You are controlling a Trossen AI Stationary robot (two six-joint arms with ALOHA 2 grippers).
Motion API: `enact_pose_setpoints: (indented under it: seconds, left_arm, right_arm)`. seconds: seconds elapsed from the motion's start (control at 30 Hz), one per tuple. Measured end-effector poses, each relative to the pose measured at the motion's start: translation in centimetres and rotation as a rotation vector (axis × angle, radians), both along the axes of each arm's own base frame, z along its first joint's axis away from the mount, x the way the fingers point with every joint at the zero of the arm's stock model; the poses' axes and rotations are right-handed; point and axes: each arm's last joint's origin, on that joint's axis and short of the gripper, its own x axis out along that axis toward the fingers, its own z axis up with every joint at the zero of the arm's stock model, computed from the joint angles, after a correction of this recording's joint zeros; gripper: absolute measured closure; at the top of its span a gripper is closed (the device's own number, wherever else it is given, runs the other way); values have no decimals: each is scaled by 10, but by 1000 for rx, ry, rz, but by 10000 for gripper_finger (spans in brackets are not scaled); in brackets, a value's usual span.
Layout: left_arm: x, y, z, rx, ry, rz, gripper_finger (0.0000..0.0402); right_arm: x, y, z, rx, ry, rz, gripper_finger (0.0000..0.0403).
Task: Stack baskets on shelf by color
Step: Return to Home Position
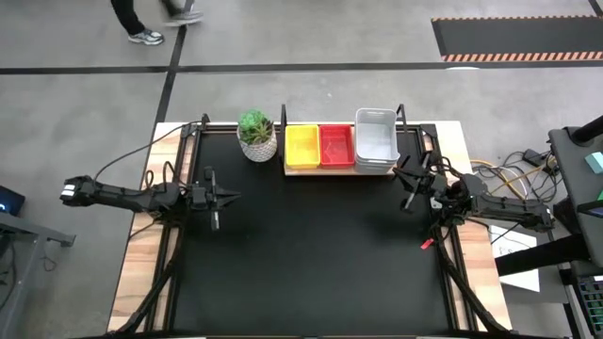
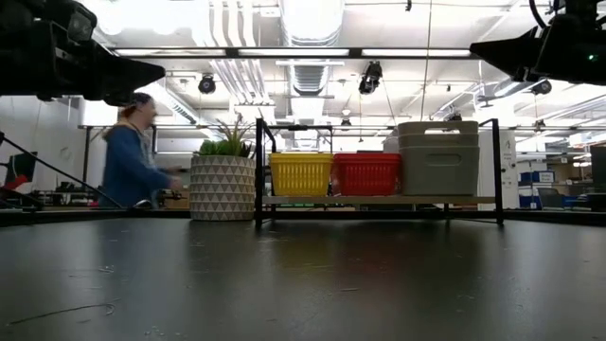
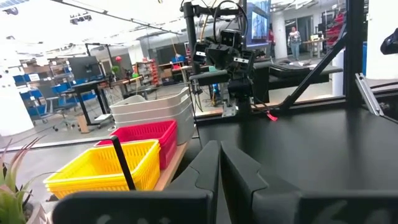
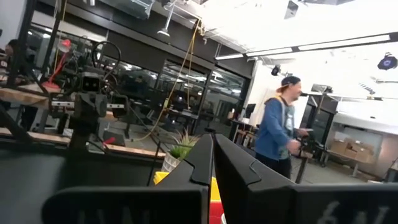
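On the wooden shelf [image 2: 379,200] at the table's far edge stand a yellow basket [image 1: 301,146], a red basket [image 1: 336,145] and a taller grey-white stack of baskets [image 1: 376,141], side by side, resting on their bottoms. My left gripper [image 1: 232,197] hovers shut over the table's left part, pointing level toward the right; its wrist view shows the fingertips [image 3: 219,149] together. My right gripper [image 1: 407,181] hovers shut at the table's right side, just near of the grey-white stack; the right gripper [image 4: 213,140] holds nothing.
A white patterned plant pot [image 1: 256,137] stands left of the shelf. The black tabletop [image 1: 311,254] lies bare between the arms. A small red thing [image 1: 426,244] lies by the right arm. A person [image 2: 133,156] moves beyond the table's far edge.
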Motion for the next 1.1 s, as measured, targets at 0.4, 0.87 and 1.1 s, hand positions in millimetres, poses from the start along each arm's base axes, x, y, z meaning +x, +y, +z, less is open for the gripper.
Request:
enact_pose_setpoints:
  seconds: [0.4, 0.87, 1.1]
  left_arm:
    - [1, 0, -1, 1, 14, 1, 402]
    - [4, 0, -6, 6, 53, 2, 402]
    - [5, -1, -8, 8, 74, 2, 402]
  right_arm:
    - [0, 0, 0, 0, 0, 0, 394]
    - [0, 0, 0, 0, 1, 0, 394]
    - [0, 0, 0, 0, 1, 0, 394]
